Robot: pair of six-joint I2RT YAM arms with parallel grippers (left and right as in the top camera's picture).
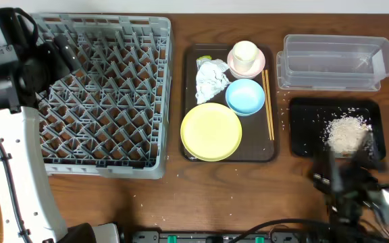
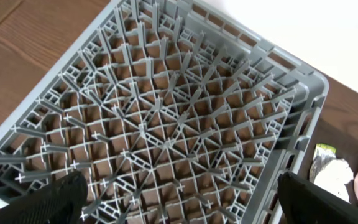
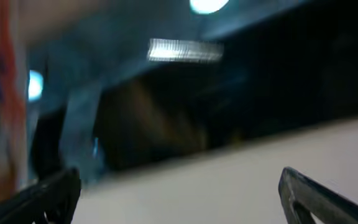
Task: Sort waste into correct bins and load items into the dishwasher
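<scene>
Left tool (image 2: 182, 186): jaws spread wide, nothing between them, poised over the far-left part of the dishwasher rack (image 1: 107, 101). Its wrist view shows mostly bare grey pegs and lattice. Right tool (image 3: 179, 180): also spread wide and empty. Its wrist view is blurred and aimed away from the counter at a dim background. Overhead, that arm sits at the near right edge, just in front of the black tray (image 1: 306, 128). Rack status: empty, no item loaded. All dishes sit on the brown serving tray (image 1: 188, 81) just right of the rack: the yellow plate (image 1: 211, 131) at the near end, the blue bowl (image 1: 245, 96) behind it, the pink bowl (image 1: 256, 69) at the far end with the cream cup (image 1: 245, 52) standing in it, and the chopsticks (image 1: 269, 104) along the right rim. Waste status: the crumpled tissue (image 1: 211, 79) and the yellow-green wrapper (image 1: 203, 60) lie on the same tray, left of the bowls. The clear tub (image 1: 336, 61) at far right holds nothing visible. The black tray carries a heap of rice (image 1: 346, 133), so the food-scrap part looks done. Judgement: early stage. Left to do are the tissue and wrapper to their bin, then five kinds of item into the rack.
</scene>
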